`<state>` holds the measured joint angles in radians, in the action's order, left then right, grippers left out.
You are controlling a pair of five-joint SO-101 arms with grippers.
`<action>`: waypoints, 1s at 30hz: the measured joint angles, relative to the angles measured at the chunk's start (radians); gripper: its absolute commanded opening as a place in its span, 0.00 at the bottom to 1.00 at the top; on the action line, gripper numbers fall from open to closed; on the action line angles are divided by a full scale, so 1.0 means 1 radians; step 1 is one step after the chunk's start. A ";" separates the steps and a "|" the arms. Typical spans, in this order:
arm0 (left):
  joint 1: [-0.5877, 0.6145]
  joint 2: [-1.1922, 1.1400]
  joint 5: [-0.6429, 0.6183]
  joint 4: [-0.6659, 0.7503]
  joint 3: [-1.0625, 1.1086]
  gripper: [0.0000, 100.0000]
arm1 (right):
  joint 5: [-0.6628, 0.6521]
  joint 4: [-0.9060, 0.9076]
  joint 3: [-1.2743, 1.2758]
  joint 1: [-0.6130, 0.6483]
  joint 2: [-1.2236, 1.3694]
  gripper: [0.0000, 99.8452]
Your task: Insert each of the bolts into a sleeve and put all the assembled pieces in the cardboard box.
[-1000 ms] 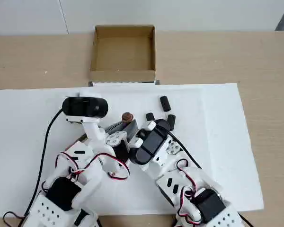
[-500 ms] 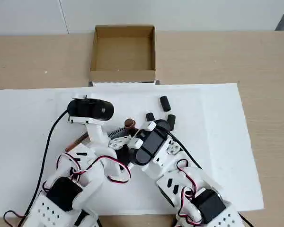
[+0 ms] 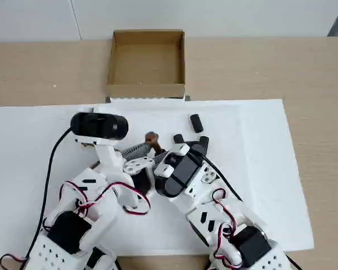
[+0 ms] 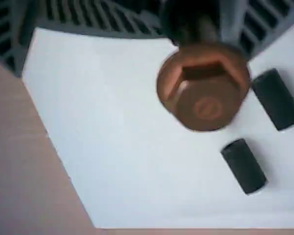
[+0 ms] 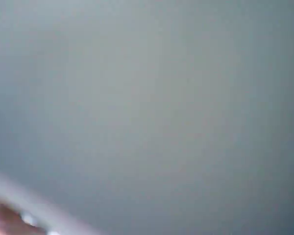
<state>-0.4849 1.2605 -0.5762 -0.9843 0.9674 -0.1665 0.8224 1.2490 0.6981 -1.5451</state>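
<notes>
Left gripper (image 3: pixel 150 145) is clamped on the bolt (image 3: pixel 152 136), with the grip on the shank. The copper hex head sticks out free on the side facing my left wrist camera. The bolt looks lifted clear of the white sheet (image 3: pixel 259 169), mid-table between my two arms and well short of the cardboard box (image 3: pixel 146 90). I read the axis as tilted: head up and toward the box, shank running down and across toward the right gripper (image 3: pixel 178 151), which sits just beside the shank end. So the mating line is along that tilt, and a sleeve bore has to line up with the shank, not lie flat to the table. I can't tell whether the right gripper is open or closed, and the wrist view on that side gives me nothing usable. The left wrist view shows something dark around the shank just past the head, up between my jaws. It could be a sleeve on it or just jaw; I can't say. The near sleeve (image 3: pixel 178 139) lies flat on the sheet right against the right gripper, on its box side, so my right arm is clearly the closer one for it. The far sleeve (image 3: pixel 196 122) lies flat farther toward the box, apart from both arms, its long axis roughly pointing boxward.
</notes>
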 measured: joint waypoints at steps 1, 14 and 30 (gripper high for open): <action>0.014 0.000 0.009 0.000 0.000 0.25 | 0.000 -0.014 0.000 0.000 0.000 0.00; -0.005 0.002 0.025 -0.028 -0.005 0.25 | -0.003 -0.052 0.002 -0.011 0.002 0.00; 0.334 0.003 0.064 -0.025 -0.123 0.00 | 0.106 -0.052 0.003 -0.245 0.028 0.00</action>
<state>-0.1504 1.2635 -0.5117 -1.0088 0.8447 -0.0606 0.7702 1.2520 0.4526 -1.5175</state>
